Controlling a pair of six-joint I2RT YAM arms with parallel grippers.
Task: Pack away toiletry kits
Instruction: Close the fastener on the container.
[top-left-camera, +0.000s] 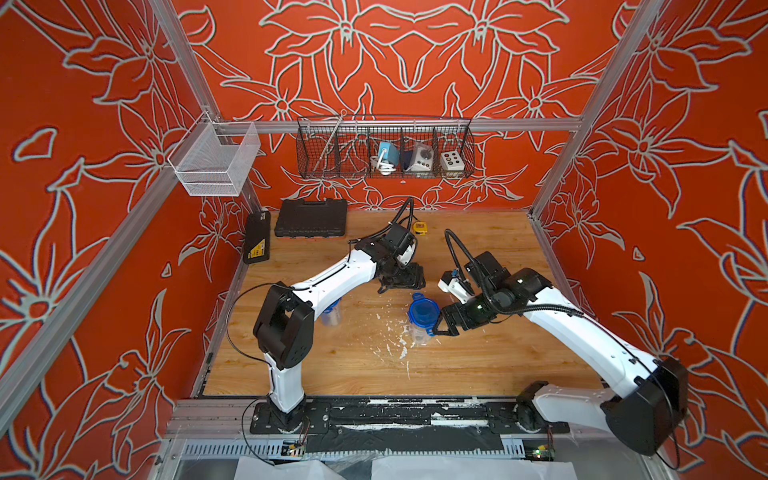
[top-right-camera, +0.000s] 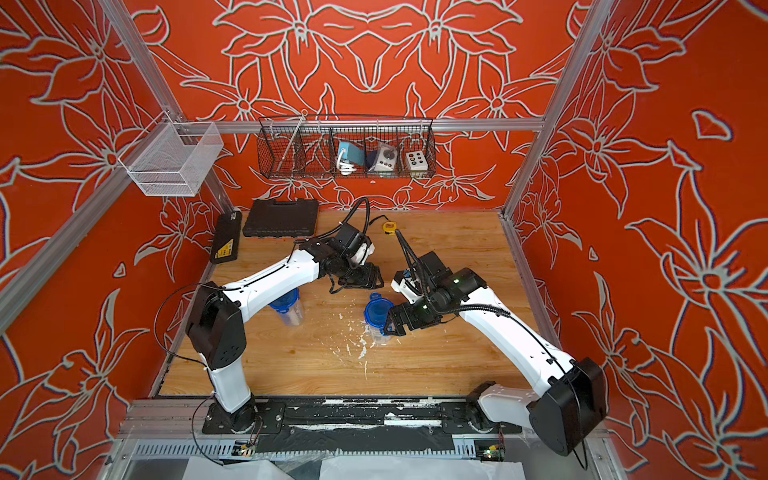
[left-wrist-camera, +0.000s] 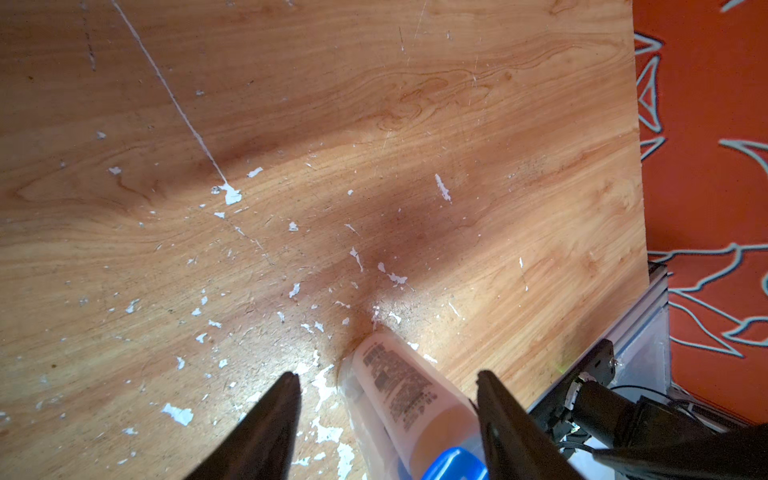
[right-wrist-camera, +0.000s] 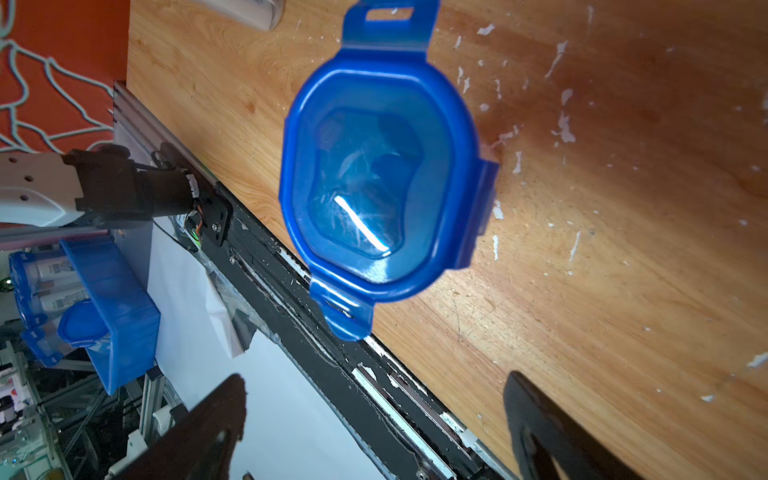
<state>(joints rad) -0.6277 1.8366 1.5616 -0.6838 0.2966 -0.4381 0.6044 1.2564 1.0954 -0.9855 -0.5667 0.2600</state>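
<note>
A lidded clear cup (top-left-camera: 419, 334) is shown on a wooden table (top-left-camera: 478, 365).
The right gripper (right-wrist-camera: 376, 380) is seen with its fingers spread wide; the cup's blue lid (right-wrist-camera: 382, 178) is found just ahead of the fingertips, untouched. The left gripper (left-wrist-camera: 386, 380) is held with fingers apart; the same cup, a white bottle (left-wrist-camera: 399, 386) inside it, is seen between and beyond them, nearer one finger, and contact cannot be told. A second lidded cup (top-right-camera: 286, 311) is set well away from both.
</note>
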